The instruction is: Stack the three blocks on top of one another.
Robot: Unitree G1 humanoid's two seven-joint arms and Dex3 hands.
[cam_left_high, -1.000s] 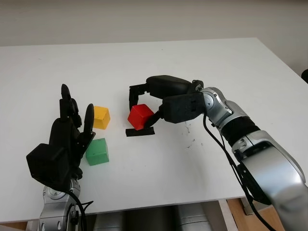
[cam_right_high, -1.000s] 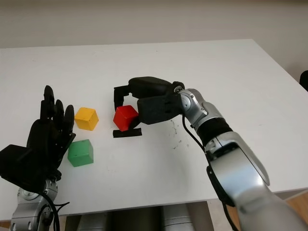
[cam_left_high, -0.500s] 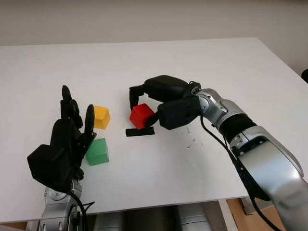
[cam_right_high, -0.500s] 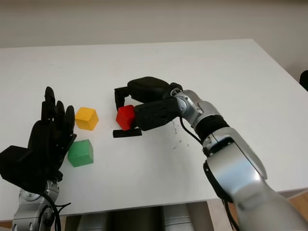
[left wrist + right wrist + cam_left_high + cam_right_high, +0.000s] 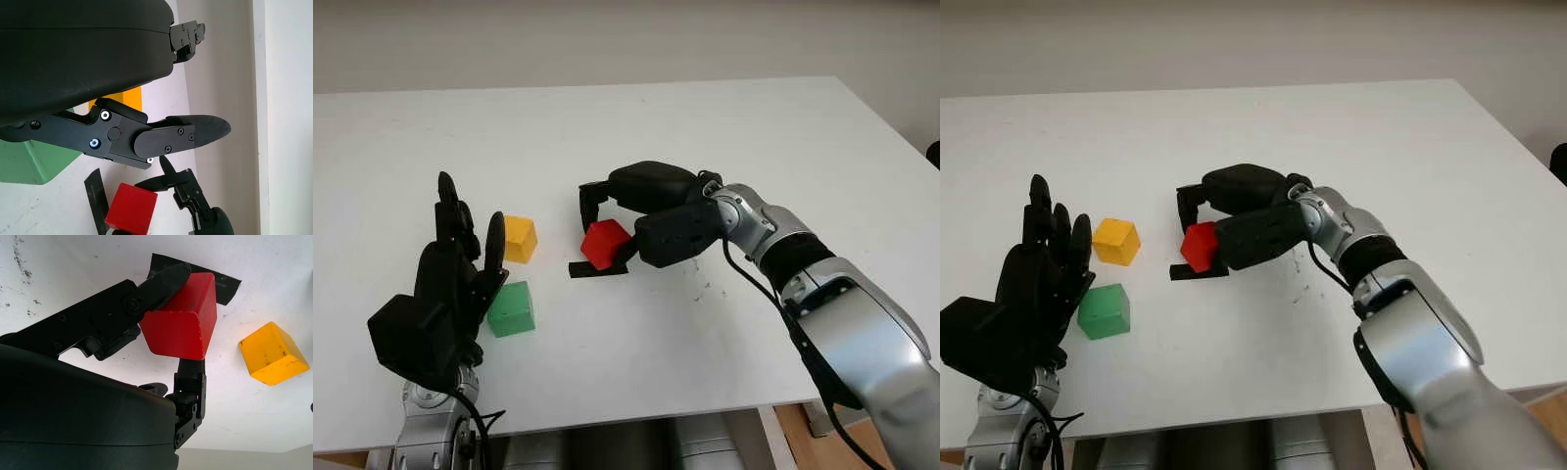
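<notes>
While the left hand (image 5: 450, 284) is held open near the counter's (image 5: 724, 137) front edge beside the green block (image 5: 512, 308) and yellow block (image 5: 519, 238), the red block (image 5: 604, 243) is gripped by the right hand (image 5: 636, 220) over black tape (image 5: 597, 268). Right wrist view: red block (image 5: 183, 323) clamped between fingers (image 5: 161, 284), tilted.
</notes>
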